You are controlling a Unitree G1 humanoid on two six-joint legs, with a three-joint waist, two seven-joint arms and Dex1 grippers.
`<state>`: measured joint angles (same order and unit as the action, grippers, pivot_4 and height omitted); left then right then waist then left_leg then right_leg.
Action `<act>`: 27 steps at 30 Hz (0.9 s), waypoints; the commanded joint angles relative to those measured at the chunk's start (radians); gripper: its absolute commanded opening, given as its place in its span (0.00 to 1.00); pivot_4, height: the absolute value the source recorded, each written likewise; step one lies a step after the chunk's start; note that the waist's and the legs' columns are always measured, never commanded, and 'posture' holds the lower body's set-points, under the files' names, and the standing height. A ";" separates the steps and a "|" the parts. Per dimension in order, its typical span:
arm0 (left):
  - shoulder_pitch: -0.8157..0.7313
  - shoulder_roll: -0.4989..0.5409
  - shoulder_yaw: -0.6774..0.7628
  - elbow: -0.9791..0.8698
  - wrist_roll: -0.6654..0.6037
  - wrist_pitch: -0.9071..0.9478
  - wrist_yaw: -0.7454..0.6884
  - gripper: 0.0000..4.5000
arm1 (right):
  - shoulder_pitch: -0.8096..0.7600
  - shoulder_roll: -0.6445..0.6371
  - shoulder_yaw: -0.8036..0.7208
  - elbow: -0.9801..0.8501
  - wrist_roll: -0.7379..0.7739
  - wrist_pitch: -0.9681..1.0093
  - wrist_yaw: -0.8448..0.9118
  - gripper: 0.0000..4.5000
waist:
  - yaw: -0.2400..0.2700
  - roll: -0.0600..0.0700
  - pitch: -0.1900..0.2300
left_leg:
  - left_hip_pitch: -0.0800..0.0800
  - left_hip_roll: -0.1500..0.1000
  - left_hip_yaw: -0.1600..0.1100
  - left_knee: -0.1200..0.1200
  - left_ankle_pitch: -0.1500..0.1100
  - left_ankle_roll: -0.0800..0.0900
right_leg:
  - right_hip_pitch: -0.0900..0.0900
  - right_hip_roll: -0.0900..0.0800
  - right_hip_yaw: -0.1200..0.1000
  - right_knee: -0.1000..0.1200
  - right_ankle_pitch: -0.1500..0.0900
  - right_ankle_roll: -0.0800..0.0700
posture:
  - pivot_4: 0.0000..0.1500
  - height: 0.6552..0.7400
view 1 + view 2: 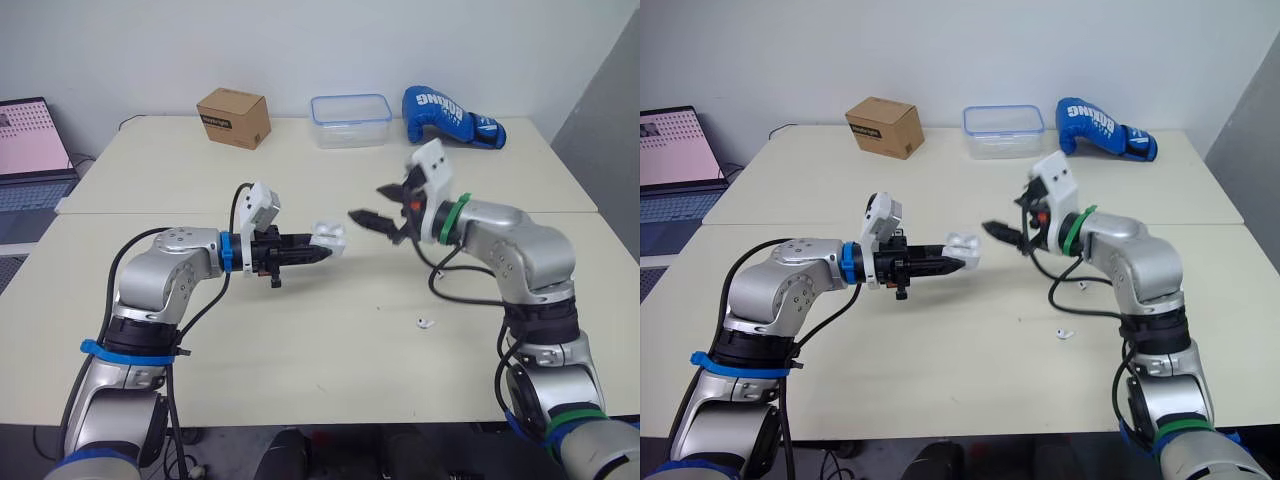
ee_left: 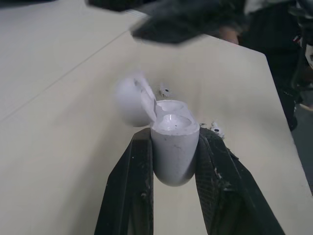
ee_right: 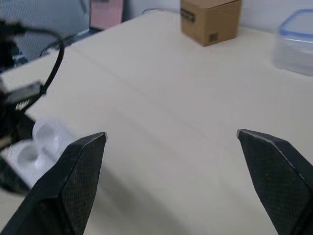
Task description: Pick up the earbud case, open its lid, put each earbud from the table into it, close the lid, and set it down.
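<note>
The white earbud case is held above the table with its lid swung open, my left gripper shut on its lower half. The left wrist view shows the case clamped between both fingers, its two wells looking empty. My right gripper hovers just to the right of the case with its fingers spread and nothing between them. In the right wrist view the open case lies at the left edge, beside that gripper's left finger. One white earbud lies on the table below my right forearm. A second earbud lies nearby.
At the back of the far table stand a cardboard box, a clear plastic container and a blue boxing glove. A laptop sits at the far left. A seam runs between the two tables.
</note>
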<state>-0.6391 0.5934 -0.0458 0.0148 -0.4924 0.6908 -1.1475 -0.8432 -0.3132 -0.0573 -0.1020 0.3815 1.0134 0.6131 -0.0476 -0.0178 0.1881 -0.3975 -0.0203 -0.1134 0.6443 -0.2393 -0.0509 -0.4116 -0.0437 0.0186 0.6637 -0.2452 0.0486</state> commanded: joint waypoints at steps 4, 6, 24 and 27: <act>-0.005 -0.060 0.041 0.015 0.041 -0.155 0.095 0.17 | 0.022 -0.087 -0.016 -0.052 0.067 0.056 0.031 0.99 | 0.006 0.000 0.000 | 0.000 0.000 0.000 0.000 0.000 0.000 | 0.000 0.000 0.000 0.000 0.000 0.000 | 1.00 1.00; 0.000 -0.101 0.058 0.026 0.079 -0.252 0.170 0.17 | 0.078 -0.181 0.024 -0.087 0.068 0.030 0.109 0.99 | 0.016 0.000 0.000 | 0.000 -0.001 0.001 0.000 0.000 0.000 | 0.000 -0.001 0.000 0.000 0.000 0.000 | 1.00 1.00; 0.135 -0.286 0.053 -0.062 0.208 -0.502 0.485 0.17 | 0.403 -0.621 0.383 -0.060 -0.236 -0.633 0.612 0.99 | 0.013 0.000 0.000 | 0.007 -0.002 0.006 0.001 0.000 0.000 | 0.007 -0.004 0.002 -0.003 -0.004 0.008 | 1.00 1.00; 0.134 -0.288 0.052 -0.063 0.208 -0.502 0.492 0.17 | 0.341 -0.594 0.432 -0.008 -0.287 -0.653 0.644 0.99 | 0.017 0.000 0.000 | 0.006 -0.002 0.005 0.001 0.000 0.000 | 0.007 -0.004 0.002 -0.004 -0.003 0.006 | 1.00 1.00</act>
<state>-0.4988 0.3051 0.0050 -0.0083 -0.2828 0.2093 -0.6640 -0.4716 -0.8992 0.3599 -0.1183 0.1275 0.3856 1.2243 -0.0309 -0.0182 0.1883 -0.3919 -0.0227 -0.1093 0.6452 -0.2394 -0.0511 -0.4049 -0.0477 0.0202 0.6601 -0.2466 0.0526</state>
